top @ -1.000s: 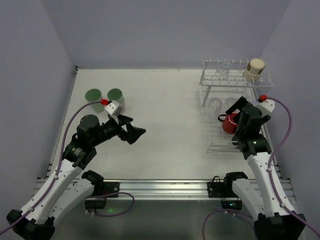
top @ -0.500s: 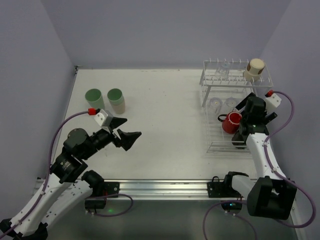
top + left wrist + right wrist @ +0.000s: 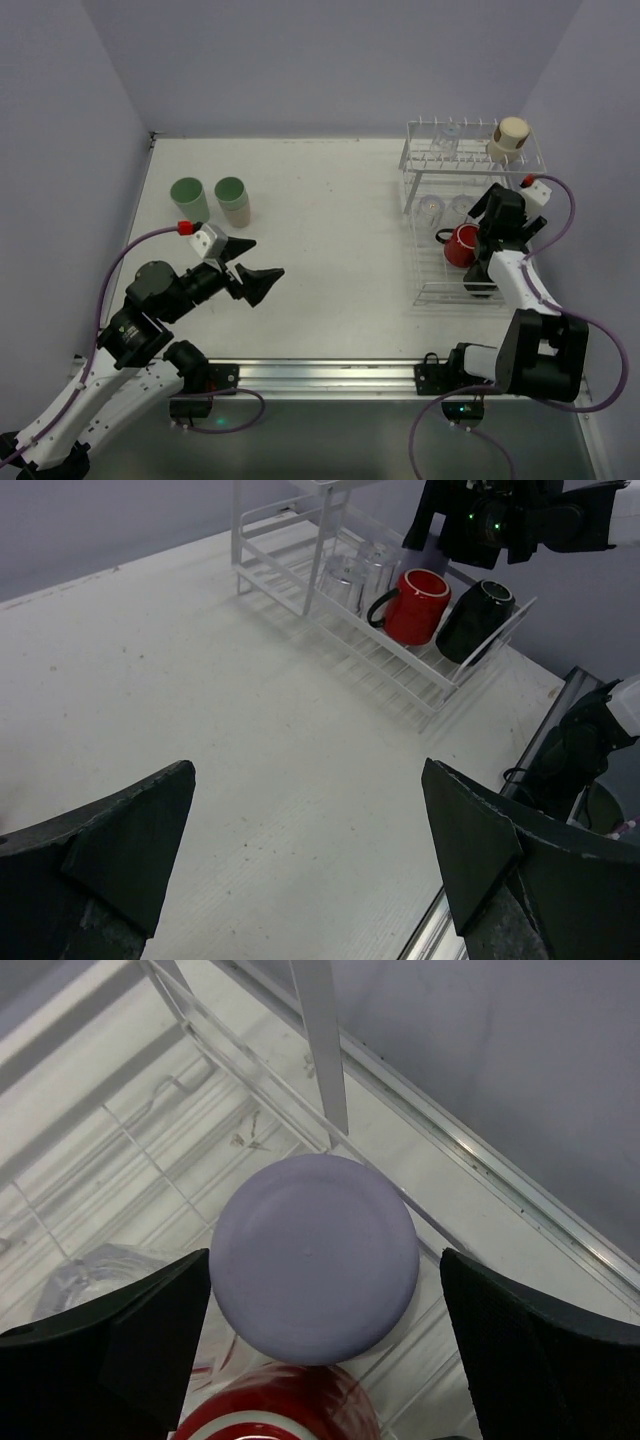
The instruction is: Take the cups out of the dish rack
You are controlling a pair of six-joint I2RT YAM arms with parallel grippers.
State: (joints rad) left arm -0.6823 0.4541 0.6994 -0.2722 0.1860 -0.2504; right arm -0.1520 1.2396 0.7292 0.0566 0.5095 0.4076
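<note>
The dish rack (image 3: pixel 430 160) stands at the back right. A beige tumbler (image 3: pixel 510 138) sits on its upper tier. The lower tier holds a red mug (image 3: pixel 461 246), two clear glasses (image 3: pixel 428 210), a black mug (image 3: pixel 475 620) and an upside-down lavender tumbler (image 3: pixel 300 1215). My right gripper (image 3: pixel 487 222) is open above the lavender tumbler, and in the right wrist view (image 3: pixel 322 1260) its jaws stand wide on either side of the tumbler without touching it. My left gripper (image 3: pixel 256 277) is open and empty over bare table. Two pale green tumblers (image 3: pixel 187 196) stand at the back left.
The rack also shows in the left wrist view (image 3: pixel 330 610), with the red mug (image 3: pixel 418 605) in it. The red mug (image 3: pixel 280 1415) lies just under the lavender tumbler in the right wrist view. Walls stand close behind and right of the rack. A metal rail (image 3: pixel 330 375) runs along the near edge.
My left gripper has risen a little. My right gripper has moved further over the rack's lower tier, above the lavender tumbler.
</note>
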